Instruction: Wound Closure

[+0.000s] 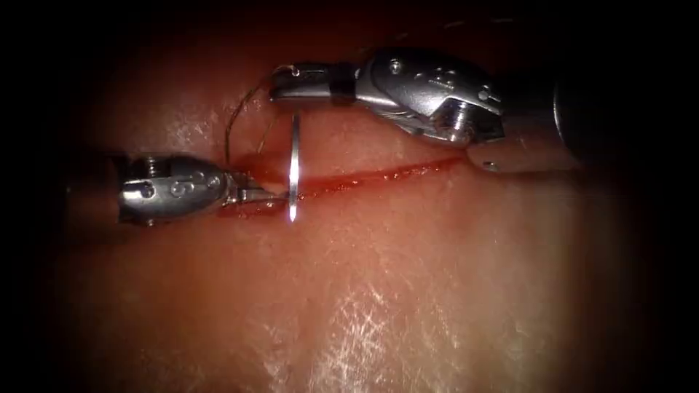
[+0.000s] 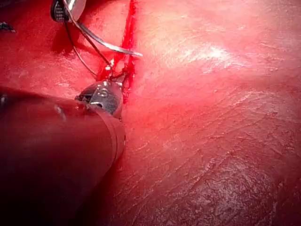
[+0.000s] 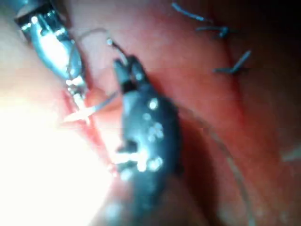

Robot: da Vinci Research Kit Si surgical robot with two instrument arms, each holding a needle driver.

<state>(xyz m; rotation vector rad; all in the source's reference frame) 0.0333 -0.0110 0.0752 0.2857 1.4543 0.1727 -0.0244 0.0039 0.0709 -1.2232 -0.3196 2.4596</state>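
Note:
The curved needle point(image 1: 293, 164) stands upright across the cut point(image 1: 378, 175) near its left end. Its bright tip hangs just above the tissue point(image 1: 408, 291) on the near side, and it does not look to be in the tissue. My right tool point(image 1: 284, 84) comes in from the right beyond the cut, shut on the needle near its tail end. From there the thread point(image 1: 237, 116) loops left and down toward the cut. My left tool point(image 1: 266, 195) reaches in from the left, its tip at the cut's edge beside the needle. The needle point(image 2: 110, 46) arcs over the cut.
Red fluid lines the cut and pools at its left end point(image 1: 247, 209). Short blue cut thread ends point(image 3: 221, 30) lie on the tissue beyond the right tool point(image 3: 123, 66). The left tool's shaft point(image 2: 51, 155) lies low over the tissue.

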